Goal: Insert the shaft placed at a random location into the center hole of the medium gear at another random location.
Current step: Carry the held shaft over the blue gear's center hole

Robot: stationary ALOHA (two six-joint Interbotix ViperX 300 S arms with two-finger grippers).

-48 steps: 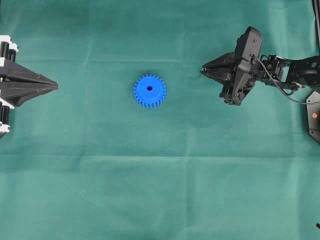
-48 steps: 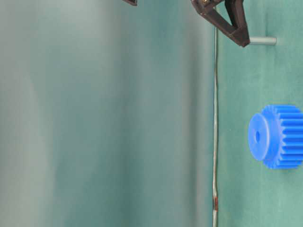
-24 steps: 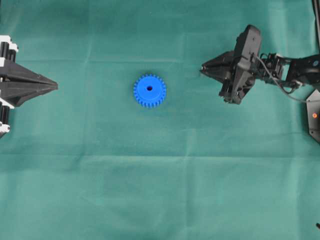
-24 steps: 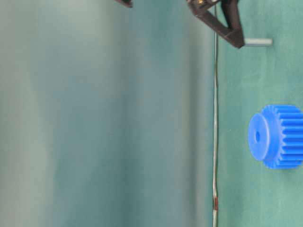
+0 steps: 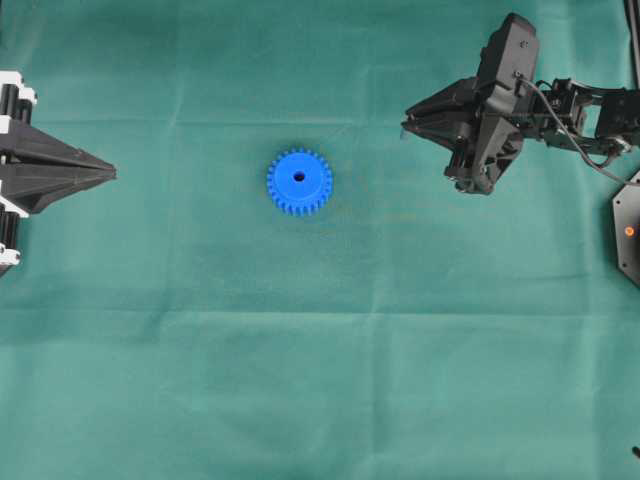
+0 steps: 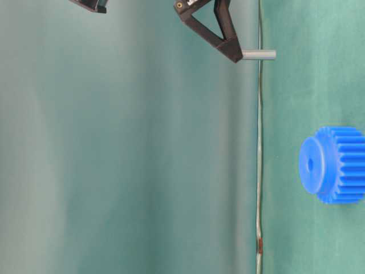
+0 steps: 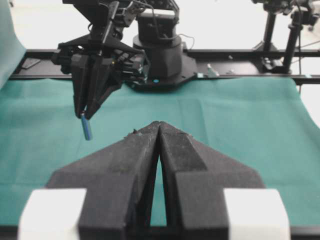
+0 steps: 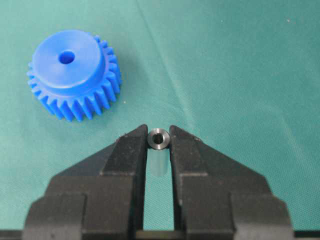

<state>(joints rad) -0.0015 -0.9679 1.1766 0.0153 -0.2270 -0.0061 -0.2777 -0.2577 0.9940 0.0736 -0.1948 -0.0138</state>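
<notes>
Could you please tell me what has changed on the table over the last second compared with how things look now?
The right gripper, its fingers shut on the shaft, has lifted it clear of the green cloth; a second ago the shaft's end still rested there. The grip did not change. The medium gear and the left gripper stayed where they were.

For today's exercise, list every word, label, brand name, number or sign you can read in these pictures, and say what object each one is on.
None can be read.
The medium gear, the shaft and the green cloth carry no writing.
Faint pale marks on the right gripper in the table-level view are too small to read.
</notes>
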